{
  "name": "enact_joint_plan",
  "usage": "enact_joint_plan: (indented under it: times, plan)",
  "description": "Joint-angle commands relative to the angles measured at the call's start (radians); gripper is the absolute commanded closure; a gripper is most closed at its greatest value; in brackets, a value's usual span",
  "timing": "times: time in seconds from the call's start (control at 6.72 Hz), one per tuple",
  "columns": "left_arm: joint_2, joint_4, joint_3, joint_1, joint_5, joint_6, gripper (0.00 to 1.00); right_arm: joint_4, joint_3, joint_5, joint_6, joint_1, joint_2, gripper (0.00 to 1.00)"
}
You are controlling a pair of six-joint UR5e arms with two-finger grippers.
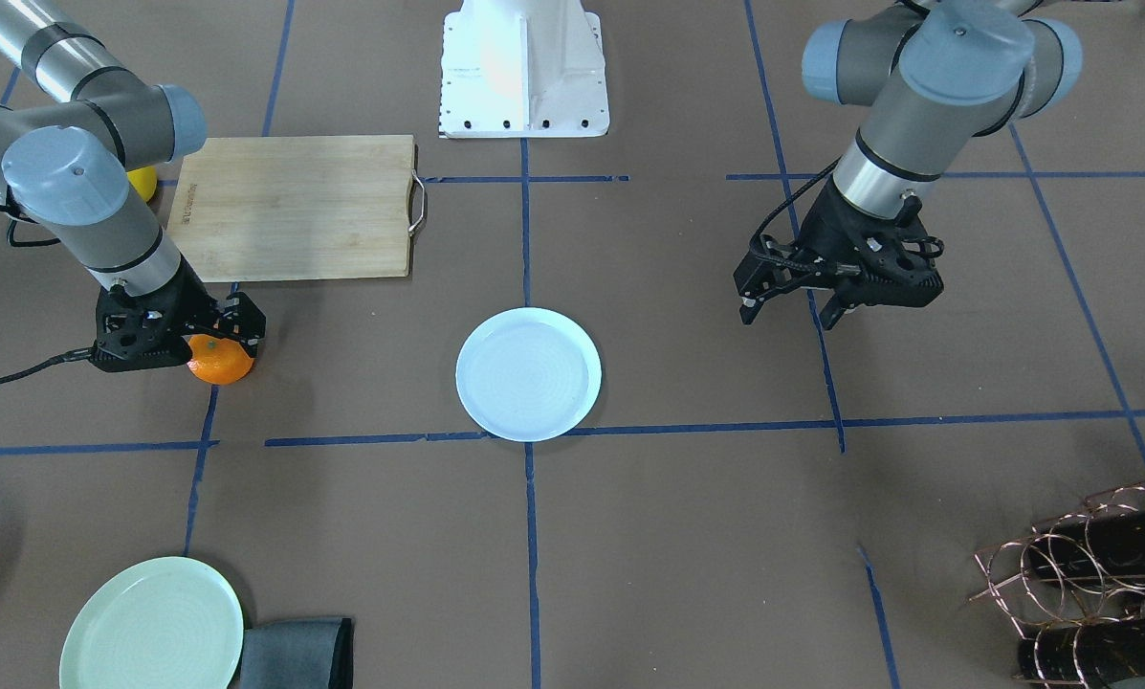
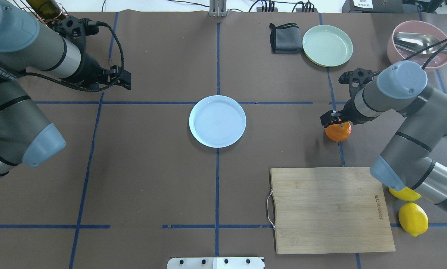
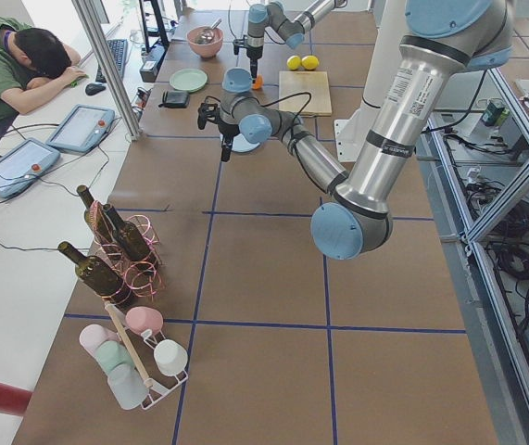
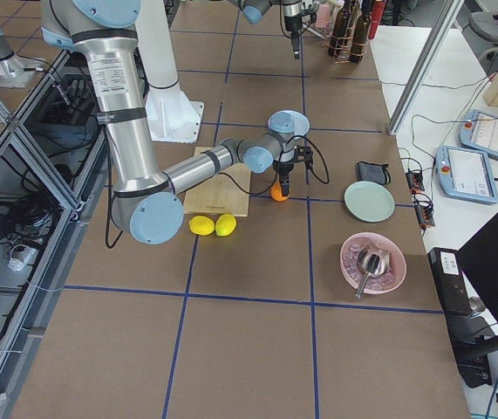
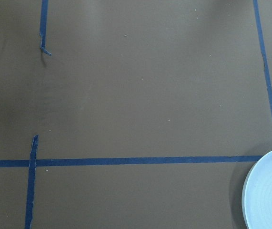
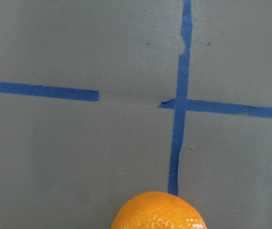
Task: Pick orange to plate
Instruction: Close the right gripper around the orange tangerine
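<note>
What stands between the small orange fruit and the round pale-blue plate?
Nothing visible. Only bare brown table lies between the small orange fruit and the pale-blue plate; the bamboo cutting board sits aside.

plate [image 5: 269, 191] edge at lower right; blue tape [image 5: 126, 161] lines.

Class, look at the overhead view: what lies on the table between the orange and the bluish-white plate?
Nothing: in the overhead view the stretch between the orange and the plate is bare brown table cover.
</note>
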Motion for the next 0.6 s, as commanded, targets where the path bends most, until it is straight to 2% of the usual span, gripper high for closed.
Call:
enact_joint_plan:
  times: [0.0,0.3,0.45]
  plan:
    - [0.001,0.000,0.002,0.001,0.000,0.000,0.00,0.000,-0.018,-0.008,0.002,-0.012,0.005,0.00]
    - [-0.001,0.000,0.000,0.001,0.000,0.000,0.00,0.000,-0.030,-0.009,0.002,-0.026,0.005,0.00]
    - [-0.001,0.000,0.002,0.001,0.000,0.000,0.00,0.000,-0.035,-0.003,0.002,-0.026,0.006,0.18]
